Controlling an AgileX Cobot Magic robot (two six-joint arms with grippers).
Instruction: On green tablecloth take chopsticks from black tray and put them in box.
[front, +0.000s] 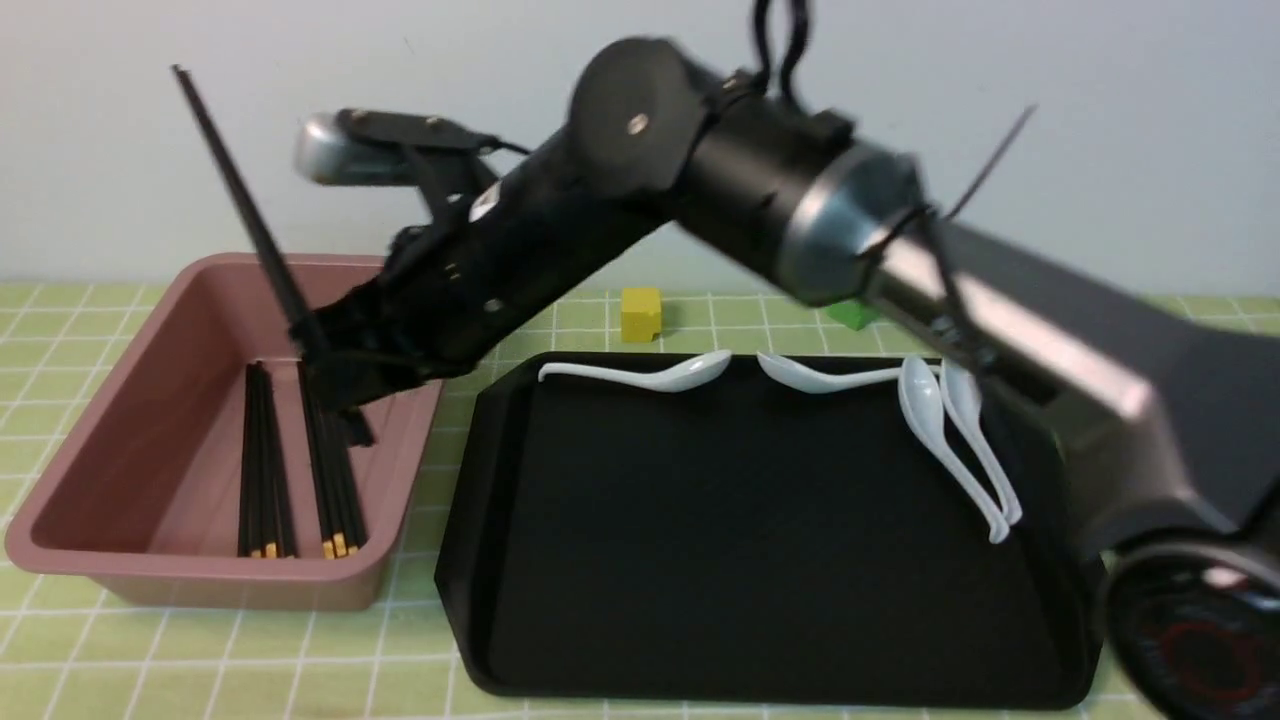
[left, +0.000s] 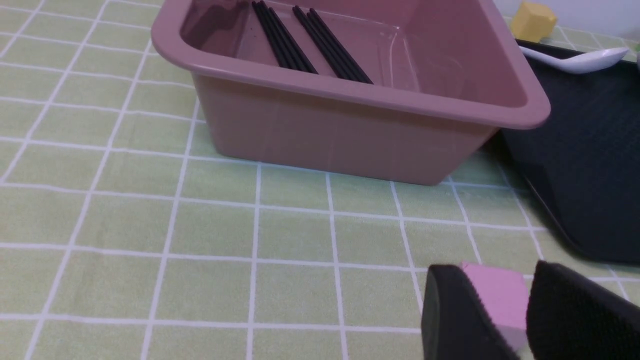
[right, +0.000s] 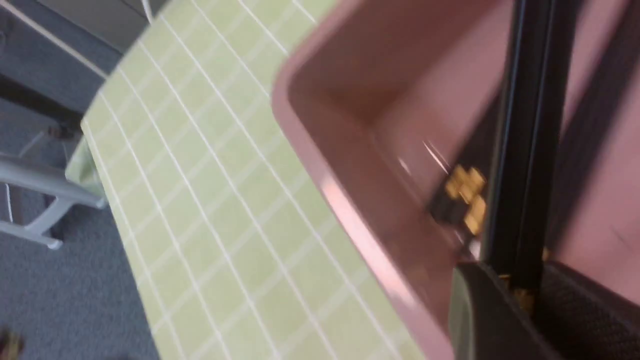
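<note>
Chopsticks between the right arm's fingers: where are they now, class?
In the front view, the held chopsticks stand tilted over the box, left of the black tray.

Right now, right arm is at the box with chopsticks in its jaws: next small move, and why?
Probably lower the right gripper and release. Its jaws are shut on the held chopsticks, which tilt steeply with their lower ends still above the box and the loose chopsticks on its floor. The black tray shows only spoons.
</note>
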